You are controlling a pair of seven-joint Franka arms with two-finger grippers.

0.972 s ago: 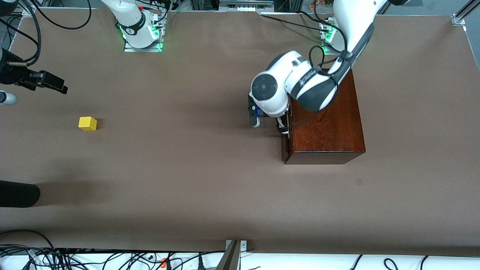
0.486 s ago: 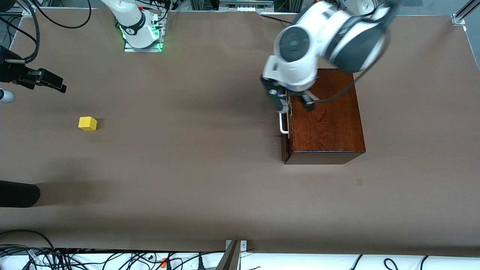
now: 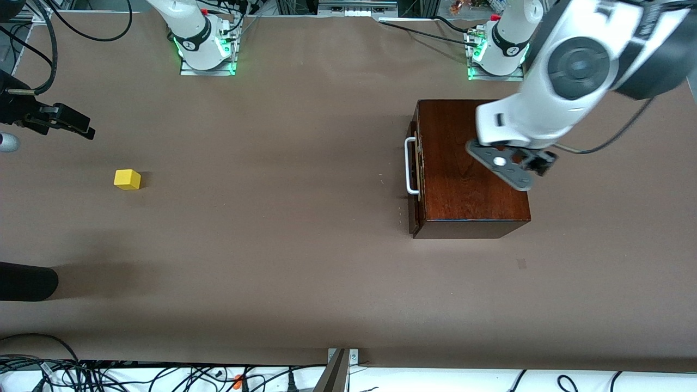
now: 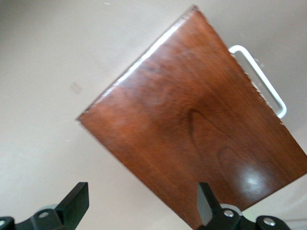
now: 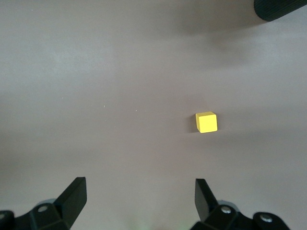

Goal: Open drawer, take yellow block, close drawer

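One wooden box [image 3: 471, 166], its drawer [image 3: 414, 179] pushed in. One yellow block [image 3: 127, 179] on the table [image 3: 283, 245], well apart from the box toward the right arm's end. Left gripper [image 4: 141, 206] above the box, jaws spread, empty. Right gripper [image 5: 139, 199] above the table near the block, jaws spread, empty.

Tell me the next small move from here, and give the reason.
Probably none beyond parking both arms. The drawer looks pushed in, with its handle free. The yellow block sits out on the table toward the right arm's end. The left gripper hangs open over the box, and the right gripper is open and empty.
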